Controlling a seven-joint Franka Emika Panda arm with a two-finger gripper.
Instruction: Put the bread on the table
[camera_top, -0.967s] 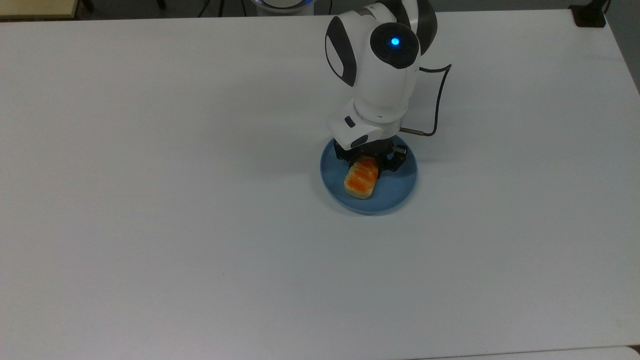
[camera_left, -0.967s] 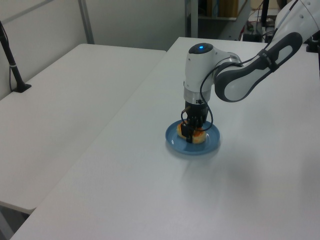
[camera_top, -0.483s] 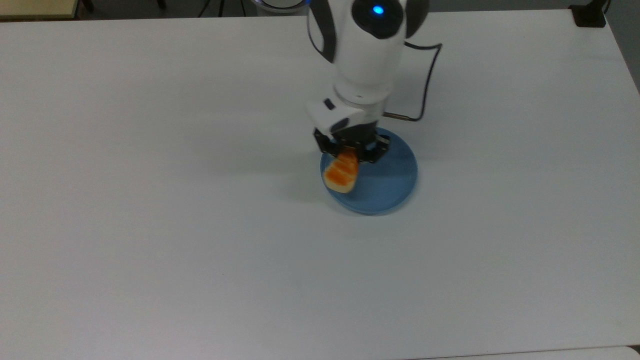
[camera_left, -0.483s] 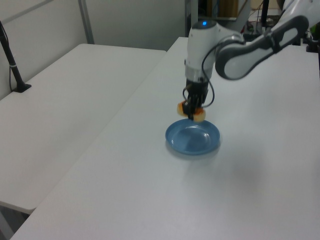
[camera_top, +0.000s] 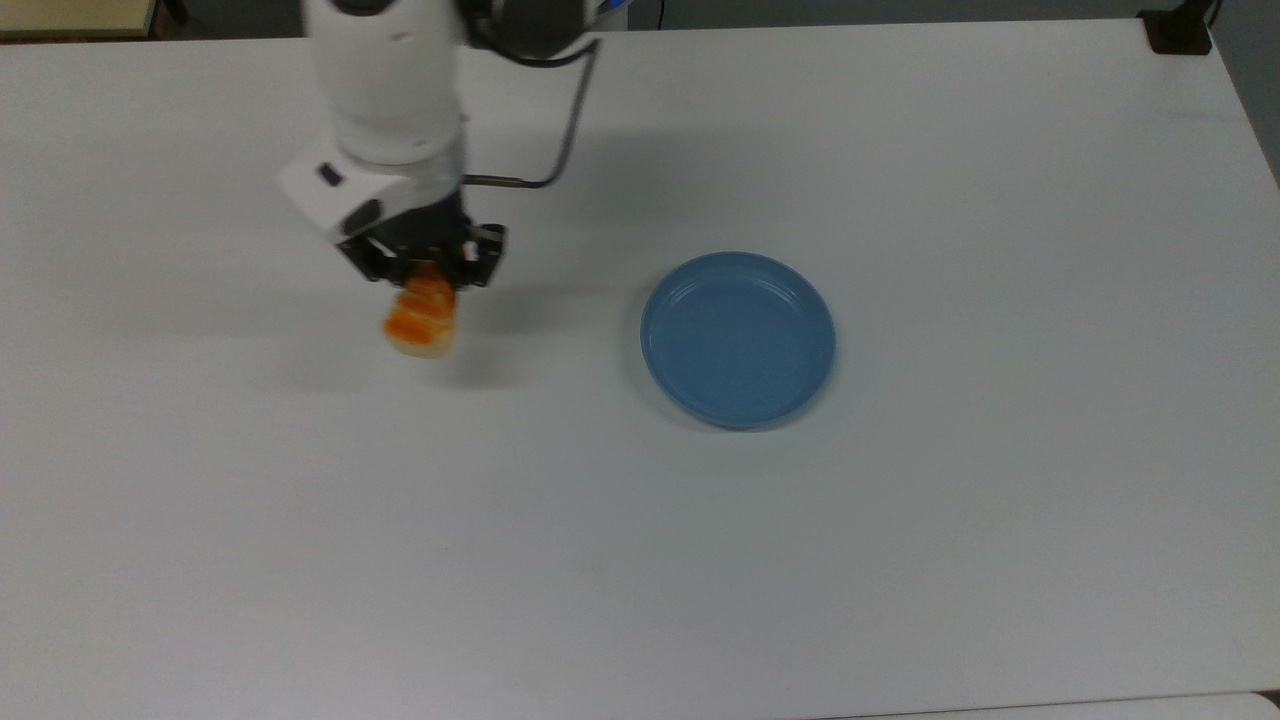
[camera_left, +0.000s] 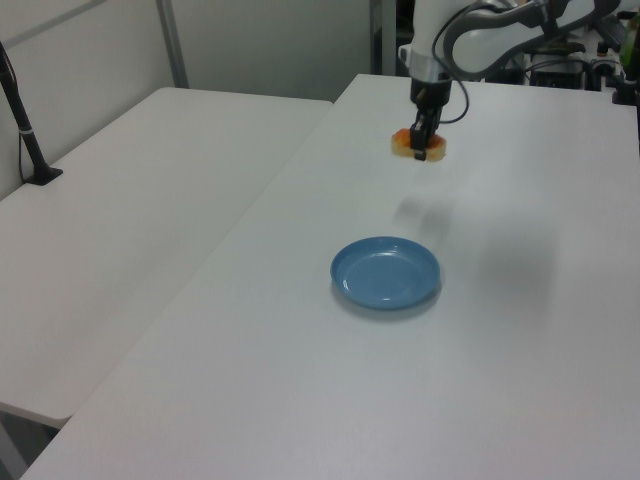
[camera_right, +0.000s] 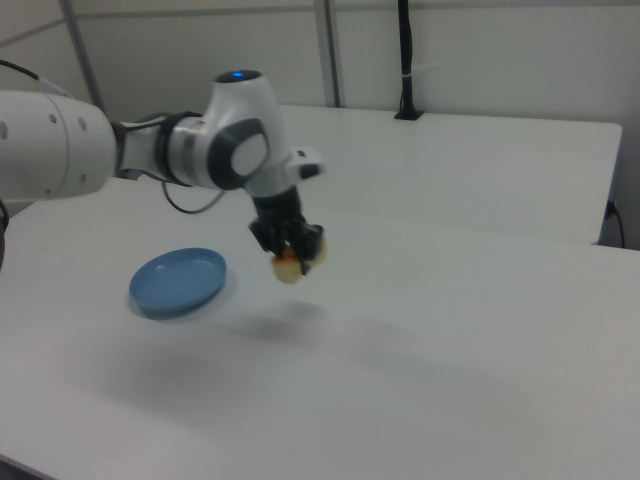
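I am holding the bread (camera_top: 421, 322) in the air: the gripper (camera_top: 428, 272) is pinching its middle, and the loaf is held between the fingers, about level, in the upper left part of the top view. In the right view it is floating mid-frame with its shadow lying on the table (camera_top: 900, 560) below it, so I judge it well clear of the surface. The blue plate (camera_top: 737, 338) is sitting empty toward the middle of the top view, well apart from the loaf.

The step in hand, as I read it, is the set-down. To do it well I am planning to come straight down over this bare stretch of tabletop, slowly, until the underside of the loaf is touching, and only then to let the fingers part. Because the loaf is held about level, I expect it to settle flat on release; a low release should keep it from rolling.
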